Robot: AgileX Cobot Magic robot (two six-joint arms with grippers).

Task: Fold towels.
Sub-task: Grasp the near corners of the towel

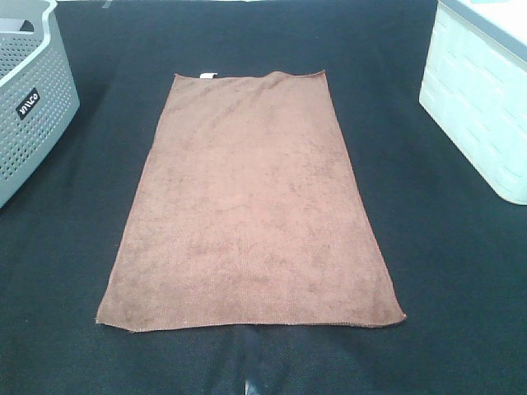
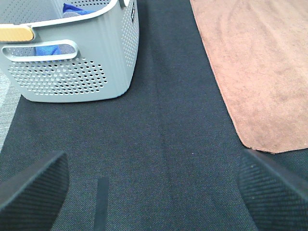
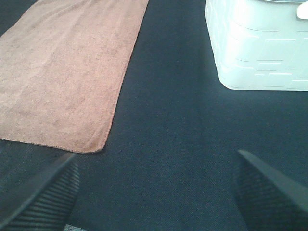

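Note:
A reddish-brown towel (image 1: 251,206) lies spread flat in the middle of the black table, long side running from near to far, with a small white tag (image 1: 207,75) on its far short edge. It also shows in the left wrist view (image 2: 262,67) and in the right wrist view (image 3: 62,72). My left gripper (image 2: 154,192) is open and empty above bare black cloth, beside the towel's near left corner. My right gripper (image 3: 154,187) is open and empty above bare cloth, beside the near right corner. Neither gripper shows in the exterior high view.
A grey perforated basket (image 1: 33,99) stands at the far left; in the left wrist view the basket (image 2: 86,72) holds something blue (image 2: 48,48). A white bin (image 1: 482,107) stands at the far right and also shows in the right wrist view (image 3: 260,48).

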